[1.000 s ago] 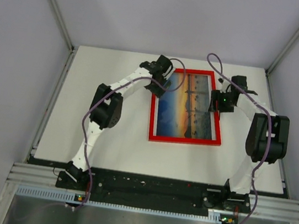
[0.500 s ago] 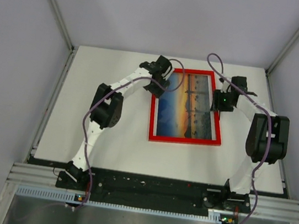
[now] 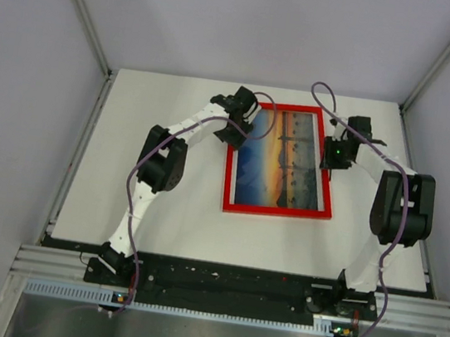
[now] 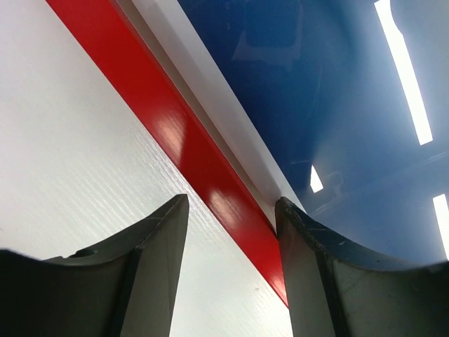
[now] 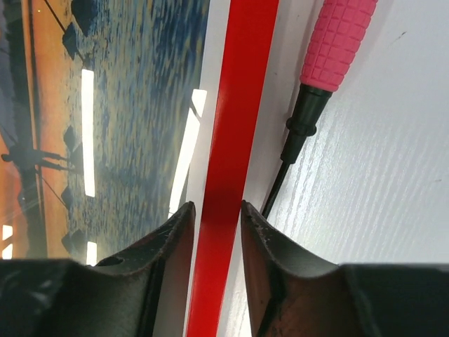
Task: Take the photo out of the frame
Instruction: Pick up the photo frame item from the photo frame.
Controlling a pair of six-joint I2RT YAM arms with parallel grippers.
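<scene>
The red frame (image 3: 276, 212) lies flat mid-table with the sunset photo (image 3: 280, 164) inside it, face up. My left gripper (image 3: 236, 130) is down at the frame's left bar near the far corner. It is open: the red bar (image 4: 161, 119) runs slantwise between its fingers, and the right finger rests at the bar's inner edge beside the blue of the photo (image 4: 337, 105). My right gripper (image 3: 328, 156) is at the right bar. Its jaws stand narrowly astride the red bar (image 5: 238, 105), and a thin white strip shows between the left finger and the bar. The photo (image 5: 133, 105) lies to the left.
A pink-handled tool (image 5: 337, 42) with a thin black shaft (image 5: 287, 161) lies on the white table (image 3: 160, 210), right against the outside of the frame's right bar. Grey walls enclose the table on three sides.
Both grippers have narrowed, the right one much more, drawing in round the right bar. The arms have hardly shifted and the frame lies where it was.
</scene>
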